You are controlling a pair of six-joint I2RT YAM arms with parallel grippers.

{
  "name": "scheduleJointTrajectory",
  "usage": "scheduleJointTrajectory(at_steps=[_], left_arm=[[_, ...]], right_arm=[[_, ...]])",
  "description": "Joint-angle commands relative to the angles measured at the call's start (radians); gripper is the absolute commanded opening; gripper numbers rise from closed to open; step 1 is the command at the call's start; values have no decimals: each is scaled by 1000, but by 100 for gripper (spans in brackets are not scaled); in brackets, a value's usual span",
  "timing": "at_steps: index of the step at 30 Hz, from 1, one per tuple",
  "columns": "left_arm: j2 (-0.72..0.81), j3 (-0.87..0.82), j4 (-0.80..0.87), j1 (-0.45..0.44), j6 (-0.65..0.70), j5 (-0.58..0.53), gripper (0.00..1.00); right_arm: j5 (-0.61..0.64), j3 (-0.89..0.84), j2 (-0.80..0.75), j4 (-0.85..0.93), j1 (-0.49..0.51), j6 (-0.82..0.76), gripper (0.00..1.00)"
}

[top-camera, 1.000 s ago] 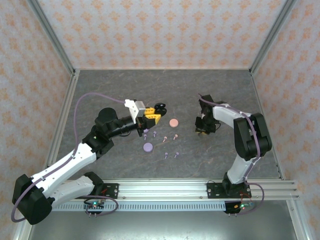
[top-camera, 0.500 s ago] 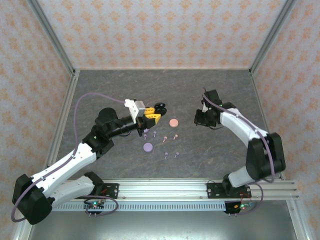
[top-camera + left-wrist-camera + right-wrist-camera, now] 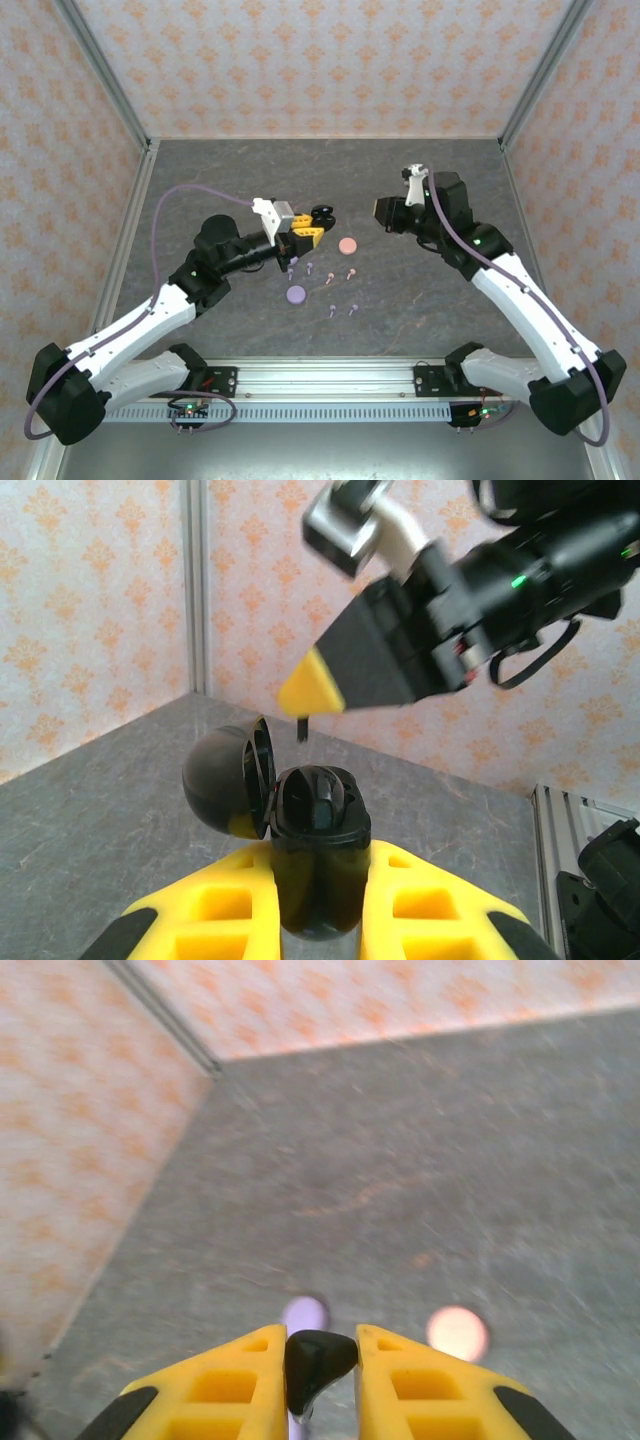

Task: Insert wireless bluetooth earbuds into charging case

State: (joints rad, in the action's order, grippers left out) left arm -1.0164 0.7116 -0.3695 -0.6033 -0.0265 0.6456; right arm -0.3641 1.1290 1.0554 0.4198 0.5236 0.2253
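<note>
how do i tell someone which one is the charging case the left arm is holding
Find the left gripper, yellow-fingered, near the middle of the grey table. Clamped in it is the black case, small and rounded. Unlike the pink disc and lilac disc lying flat nearby, it is black and its domed lid stands hinged open.

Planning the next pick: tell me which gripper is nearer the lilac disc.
Left. The left gripper is just beyond the lilac disc; the right gripper is farther off, to its right.
</note>
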Motion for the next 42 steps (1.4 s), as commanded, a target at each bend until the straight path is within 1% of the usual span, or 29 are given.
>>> scheduleJointTrajectory(at_steps=[1,5,9,14,23,33,42], left_arm=[[-9,15,-56,-10,-7,-11,0],[-14,15,-55,-13,-7,-15,0],[-18,15,-59,-16,-8,-20,0],[-17,15,-59,-16,-9,-28,0],[-18,24,-45,-18,-2,-32,0],[-17,23,-42,-18,1,-40,0],[-17,25,-42,-18,2,-37,0]], right_arm=[[-5,49,-18,-107,70,-2,20],[17,70,-24,-167,156,-35,20],[34,62,-20,-228,219,-63,20],[45,41,-16,-242,258,-87,20],[44,3,24,-241,273,-85,20],[56,2,47,-184,273,-109,20],[43,-3,64,-174,273,-110,20]])
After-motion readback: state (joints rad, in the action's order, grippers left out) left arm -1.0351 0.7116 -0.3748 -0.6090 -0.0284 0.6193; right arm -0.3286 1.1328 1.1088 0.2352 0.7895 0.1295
